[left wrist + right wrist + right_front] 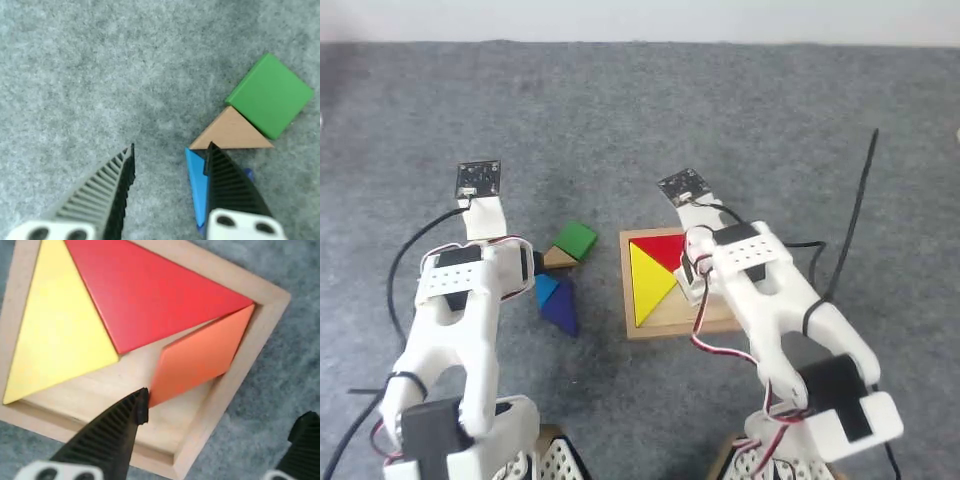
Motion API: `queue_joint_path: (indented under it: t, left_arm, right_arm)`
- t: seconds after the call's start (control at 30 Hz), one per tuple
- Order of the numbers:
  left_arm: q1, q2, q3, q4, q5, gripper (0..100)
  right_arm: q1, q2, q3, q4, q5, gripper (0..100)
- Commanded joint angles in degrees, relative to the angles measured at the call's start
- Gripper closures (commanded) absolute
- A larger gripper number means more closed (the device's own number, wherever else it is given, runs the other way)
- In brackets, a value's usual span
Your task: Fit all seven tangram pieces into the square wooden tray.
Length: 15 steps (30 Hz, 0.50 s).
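Three pieces lie in the wooden tray [665, 327]: red triangle [145, 295], yellow triangle [55, 335], orange parallelogram [202, 355]. We see the right gripper [223, 405] spread wide above them. Left of the tray, the left gripper [171, 147], fingers apart, overlaps the blue triangle [196, 185] beside the green square [270, 95].

A grey, felt-like cover [740, 110] spreads across the whole tabletop. Along its far edge runs a pale, plain strip of wall [640, 18]. Light falls evenly and softly.
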Motion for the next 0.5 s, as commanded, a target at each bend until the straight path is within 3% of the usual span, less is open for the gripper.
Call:
queue_joint_path:
  t: [0.0,0.47]
  left_arm:
    - [0.4,0.0,-0.4,-0.8,-0.5,78]
    - [0.4,0.0,-0.5,-0.8,-0.5,78]
  right_arm:
    - [2.9,1.3,0.4,0.5,1.0,56.5]
    - [6.6,1.5,-1.3,-0.3,2.0,56.5]
